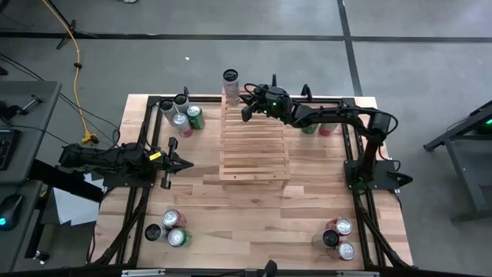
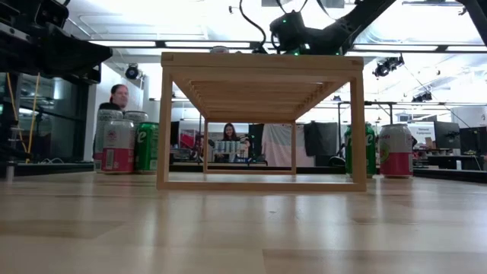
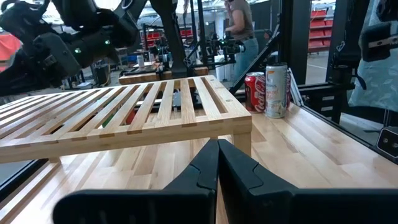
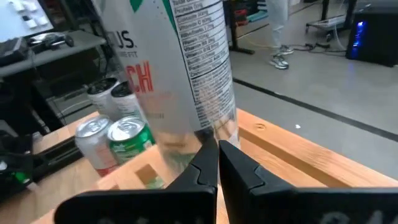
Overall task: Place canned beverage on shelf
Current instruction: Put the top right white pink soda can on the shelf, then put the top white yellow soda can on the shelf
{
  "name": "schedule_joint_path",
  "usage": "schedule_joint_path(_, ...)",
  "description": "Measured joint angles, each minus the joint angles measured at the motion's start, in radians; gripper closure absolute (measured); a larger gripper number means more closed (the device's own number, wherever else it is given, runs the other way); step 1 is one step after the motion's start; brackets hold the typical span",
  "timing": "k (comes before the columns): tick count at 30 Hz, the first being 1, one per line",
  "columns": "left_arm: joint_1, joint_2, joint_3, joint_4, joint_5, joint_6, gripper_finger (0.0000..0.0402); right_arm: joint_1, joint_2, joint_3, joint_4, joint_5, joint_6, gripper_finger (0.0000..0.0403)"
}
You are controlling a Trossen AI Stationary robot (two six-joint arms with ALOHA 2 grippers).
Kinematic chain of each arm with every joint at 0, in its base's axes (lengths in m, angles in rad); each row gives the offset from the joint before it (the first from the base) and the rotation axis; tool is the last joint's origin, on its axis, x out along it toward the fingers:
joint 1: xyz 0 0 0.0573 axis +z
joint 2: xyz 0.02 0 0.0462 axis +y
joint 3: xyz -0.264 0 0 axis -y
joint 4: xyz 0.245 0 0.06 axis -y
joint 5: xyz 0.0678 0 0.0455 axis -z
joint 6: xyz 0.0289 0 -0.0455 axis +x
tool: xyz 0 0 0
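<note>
Right in front of my wrist camera, my right pincer (image 4: 217, 163) is clenched, the fingertips meeting with nothing between them. Just past them stands the tall white can (image 4: 186, 68), upright, its label filling the view; I am not gripping it. From above, that can (image 1: 231, 79) sits at the far edge of the shelf (image 1: 254, 146), at its left far corner, with my right pincer (image 1: 247, 98) just beside it. I judge it is already placed there, upright so it will not roll, though whether my tips touch it I cannot quite tell from these views.

Further out, a green can (image 4: 132, 138) and a red-and-white can (image 4: 96, 142) stand on the bench (image 1: 307, 215) beside the shelf, with two dark-topped cans (image 1: 174, 103) behind them. More clusters wait at the near left (image 1: 171, 228) and near right (image 1: 337, 236) corners, set apart, it seems, so each arm has stock in reach.

My left pincer (image 1: 183, 162) is also clenched and empty, held well above the bench just left of the shelf, clear of the work.
</note>
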Motion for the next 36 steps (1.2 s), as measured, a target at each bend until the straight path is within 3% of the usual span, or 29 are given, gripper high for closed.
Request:
schedule_joint_path(14,0.000,0.000,0.000,0.000,0.000,0.000,0.0402,0.006,-0.020,0.114,-0.210,0.048,-0.110,0.0403)
schedule_joint_path(19,0.000,0.000,0.000,0.000,0.000,0.000,0.0401,0.010,-0.082,0.114,-0.389,0.066,-0.155,0.0403)
schedule_joint_path(24,0.000,0.000,0.000,0.000,0.000,0.000,0.0402,0.037,-0.183,0.107,-0.606,0.158,-0.211,0.0403)
schedule_joint_path(30,0.000,0.000,0.000,0.000,0.000,0.000,0.0401,0.092,-0.392,-0.057,-0.704,0.255,-0.210,0.0403)
schedule_joint_path(36,0.000,0.000,0.000,0.000,0.000,0.000,0.0401,0.162,-0.662,-0.349,-0.591,0.342,-0.119,0.0403)
